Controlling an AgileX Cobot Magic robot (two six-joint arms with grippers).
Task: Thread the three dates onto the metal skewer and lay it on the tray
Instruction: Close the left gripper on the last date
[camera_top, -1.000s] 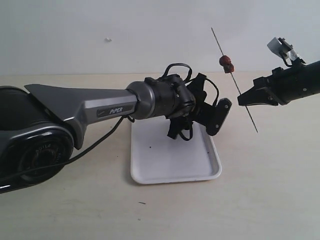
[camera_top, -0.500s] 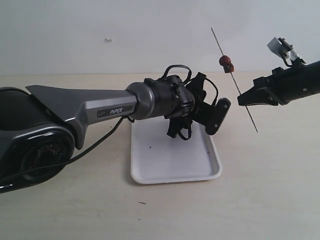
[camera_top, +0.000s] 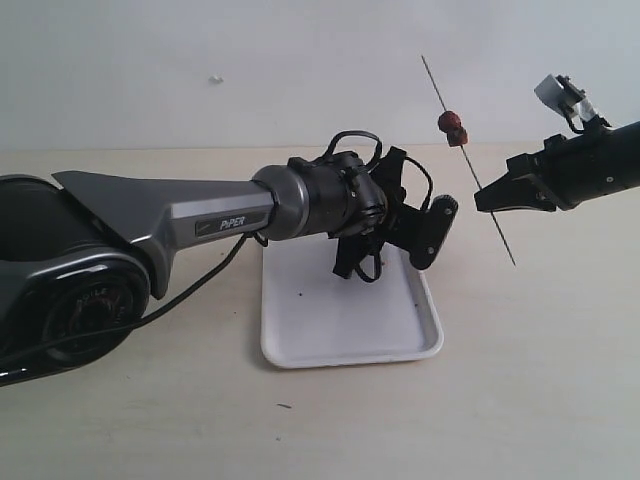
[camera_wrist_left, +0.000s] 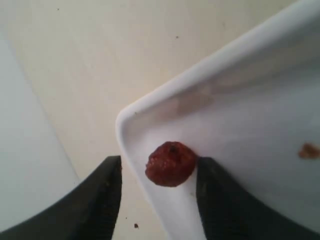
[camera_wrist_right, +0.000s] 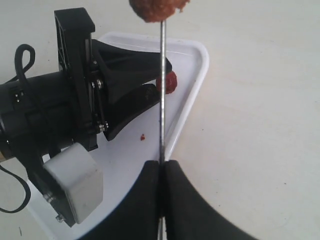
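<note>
Holds the metal skewer (camera_top: 478, 182) tilted in the air over the right of the table (camera_top: 540, 380), pinched on its lower half in the fully closed right jaws. Already carries dark red fruit (camera_top: 453, 126) high on the rod. Looks like two dates pressed together, but too small to say for sure.

Straddles the one loose date (camera_wrist_left: 171, 163) with the left jaws, parted a little wider than the fruit. Touching or all but touching one finger (camera_wrist_left: 220, 200), with a clear gap before the other (camera_wrist_left: 107, 195). Nothing gripped yet. Lies in a corner of the tray (camera_wrist_left: 150, 100), close against the low rim.

Judged light, small, roundish and wrinkled. Probably soft-skinned and a little sticky, apt to roll or squirt sideways out of a flat pinch and to squash under hard closing. Going by a reddish crumb (camera_wrist_left: 309, 150) on the tray floor, sheds flesh easily.

Best taken across the widest middle, squarely between both pads, with gentle closing only, leaving two opposite faces bare for the rod to pass through. Worth minding the rim beside it: may foul the outer finger or nudge the tray.

As for the skewer: thin, stiff and smooth, likely to swivel in the pinch under a sideways shove. Better loaded straight along its length.
</note>
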